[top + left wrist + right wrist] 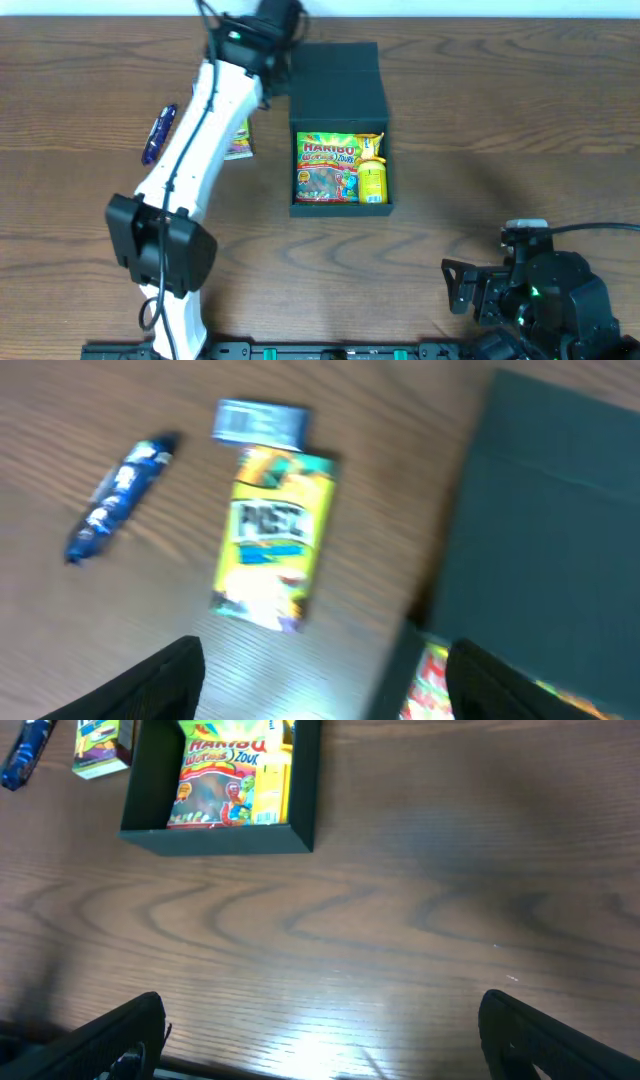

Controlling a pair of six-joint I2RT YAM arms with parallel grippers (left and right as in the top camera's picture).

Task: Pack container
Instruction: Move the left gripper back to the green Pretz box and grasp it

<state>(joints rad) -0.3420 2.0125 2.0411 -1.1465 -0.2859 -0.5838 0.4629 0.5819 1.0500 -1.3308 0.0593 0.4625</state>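
The container (340,209) is a dark teal-black box at the table's middle, with its flap lid (336,75) lying open behind it. Inside lie a Haribo packet (326,165) and a yellow packet (373,172). My left gripper (270,58) is open and empty, hovering by the lid's left edge. In the blurred left wrist view the left gripper (325,695) is above bare table beside the lid (550,530). My right gripper (455,285) is open and empty at the front right. The right wrist view shows the right gripper (325,1050) well short of the container (215,840).
A yellow-green snack packet (239,142) and a blue snack stick (158,133) lie left of the container. Both show in the left wrist view, the packet (275,540) and the stick (120,495). Bare wooden table lies to the right and front.
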